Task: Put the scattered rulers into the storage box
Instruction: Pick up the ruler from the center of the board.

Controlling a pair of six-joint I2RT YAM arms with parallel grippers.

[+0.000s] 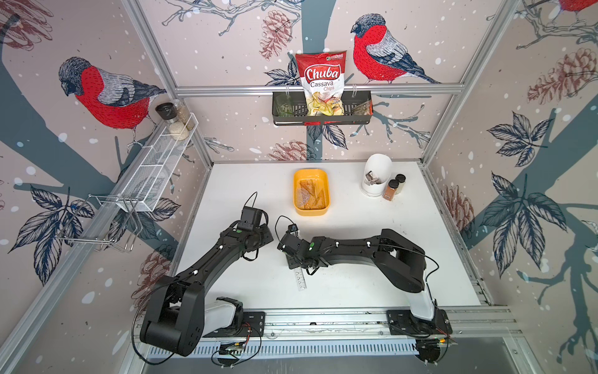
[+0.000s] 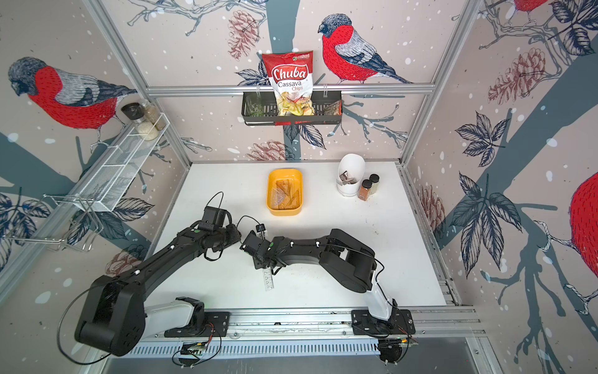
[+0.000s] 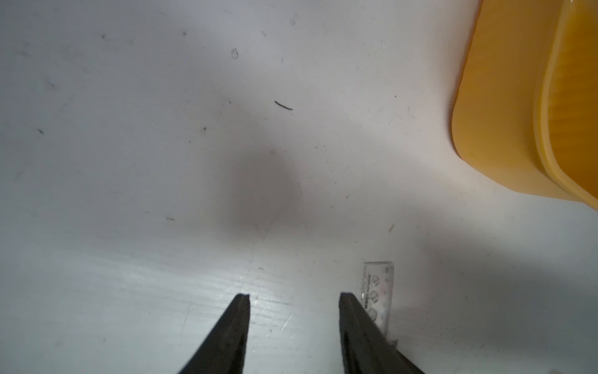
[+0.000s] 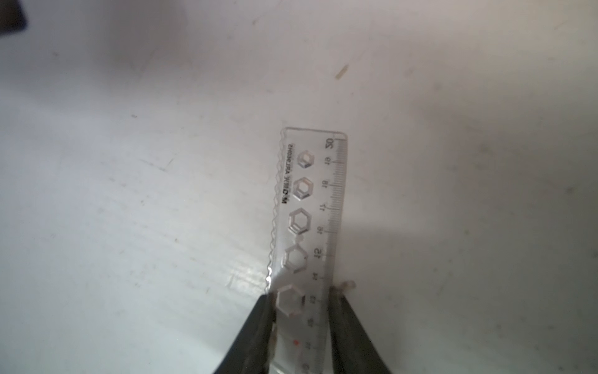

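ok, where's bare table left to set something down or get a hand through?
Free: back-left, between the left wall and the storage box; right side, between the spice jars and the right arm; front strip beside the clear ruler. Crowded: centre, left gripper open beside the right gripper clamping that ruler; back-right round the white pot.
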